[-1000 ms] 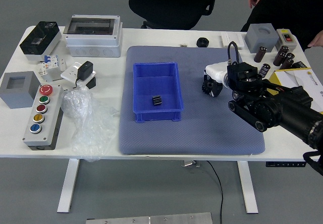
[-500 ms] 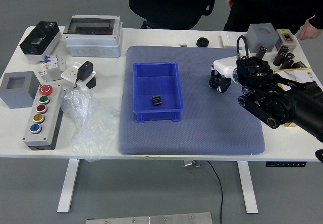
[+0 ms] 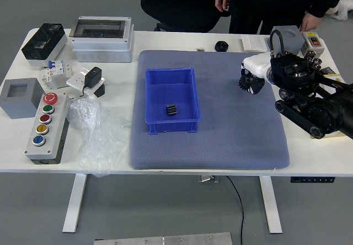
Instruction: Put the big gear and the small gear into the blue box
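Small gear (image 3: 171, 110), as we are reading the dark ridged piece, is lying on the floor of the blue box (image 3: 173, 127), which is sitting open on the mat (image 3: 231, 140), presumably so that parts are going in easily from above. Beyond and to the right of the blue box, a round black piece (image 3: 222, 46) is resting apart. With only one part showing inside, we are judging the job half done.

Right of the blue box and well apart from it, the robot's right hand (image 3: 258, 67) is hovering; whether it is clenched, released or grasping something, we are not managing to tell. Farther beyond the blue box, a person (image 3: 259, 2) is standing, one hand (image 3: 222, 0) hanging, the other hand (image 3: 311, 21) lowering beside a grey block (image 3: 291, 35).

Left of the blue box, a clear plastic bag (image 3: 99, 140) is lying crumpled.
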Motion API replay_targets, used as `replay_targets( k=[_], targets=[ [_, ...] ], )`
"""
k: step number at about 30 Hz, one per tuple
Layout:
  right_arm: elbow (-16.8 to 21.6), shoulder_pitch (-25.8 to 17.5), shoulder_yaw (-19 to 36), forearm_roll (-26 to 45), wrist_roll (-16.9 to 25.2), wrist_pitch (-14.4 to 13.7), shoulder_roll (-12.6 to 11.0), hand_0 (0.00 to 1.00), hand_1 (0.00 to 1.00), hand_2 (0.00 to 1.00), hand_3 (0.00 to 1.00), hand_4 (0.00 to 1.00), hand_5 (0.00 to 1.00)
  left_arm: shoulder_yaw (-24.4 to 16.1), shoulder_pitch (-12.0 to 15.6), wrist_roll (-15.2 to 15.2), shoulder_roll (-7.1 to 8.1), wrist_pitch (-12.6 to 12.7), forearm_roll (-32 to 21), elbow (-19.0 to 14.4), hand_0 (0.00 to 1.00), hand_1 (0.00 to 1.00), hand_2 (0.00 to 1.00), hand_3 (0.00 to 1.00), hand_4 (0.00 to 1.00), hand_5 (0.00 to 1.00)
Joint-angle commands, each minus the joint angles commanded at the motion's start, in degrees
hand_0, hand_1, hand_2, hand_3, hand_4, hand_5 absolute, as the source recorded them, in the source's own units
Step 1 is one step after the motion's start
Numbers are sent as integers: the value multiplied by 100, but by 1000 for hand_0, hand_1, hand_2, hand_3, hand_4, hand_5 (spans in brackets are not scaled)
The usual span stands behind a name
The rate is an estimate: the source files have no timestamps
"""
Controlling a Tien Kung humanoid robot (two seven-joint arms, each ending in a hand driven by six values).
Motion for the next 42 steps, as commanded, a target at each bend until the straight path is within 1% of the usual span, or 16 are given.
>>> replay_targets(
  k=[6, 12, 18, 22, 26, 31, 36, 40, 42],
  targets=[
    [578, -37, 87, -238, -57, 90, -222, 443, 378, 478, 593, 594, 111, -41, 11, 9, 31, -18, 11, -2, 857, 823, 821, 771, 593, 373],
    [1287, 18, 144, -452, -119, 171, -408, 443, 378, 477, 592, 586, 115, -57, 36, 7, 89, -21, 13, -1, 856, 823, 821, 771, 594, 373],
    [1882, 194, 122, -601, -162, 233, -497, 444, 379, 478, 589, 582, 116, -48, 61, 10, 115, -28, -1, -1, 856, 823, 821, 771, 594, 373],
    [2225, 305, 112, -685, -190, 267, -487, 445, 379, 477, 585, 579, 117, -31, 75, 13, 121, -34, -17, 0, 856, 823, 821, 771, 593, 373],
    [2494, 395, 122, -739, -218, 295, -381, 445, 379, 477, 585, 579, 117, -7, 86, 15, 124, -40, -32, 0, 856, 823, 821, 771, 593, 373],
    [2670, 486, 87, -754, -244, 325, -127, 447, 379, 476, 585, 579, 119, 21, 87, 15, 127, -50, -41, -2, 856, 823, 821, 771, 593, 372],
    [2625, 516, 35, -704, -250, 307, 241, 448, 379, 476, 585, 584, 127, 76, 90, 15, 125, -51, -64, 0, 856, 823, 821, 770, 594, 373],
    [2490, 462, -8, -628, -244, 256, 523, 444, 378, 475, 581, 587, 131, 94, 64, 12, 101, -54, -67, -1, 856, 823, 822, 770, 594, 372],
    [2423, 429, -16, -601, -240, 231, 623, 444, 378, 475, 581, 587, 131, 103, 51, 11, 87, -54, -69, -1, 856, 823, 822, 770, 594, 372]
  ],
)
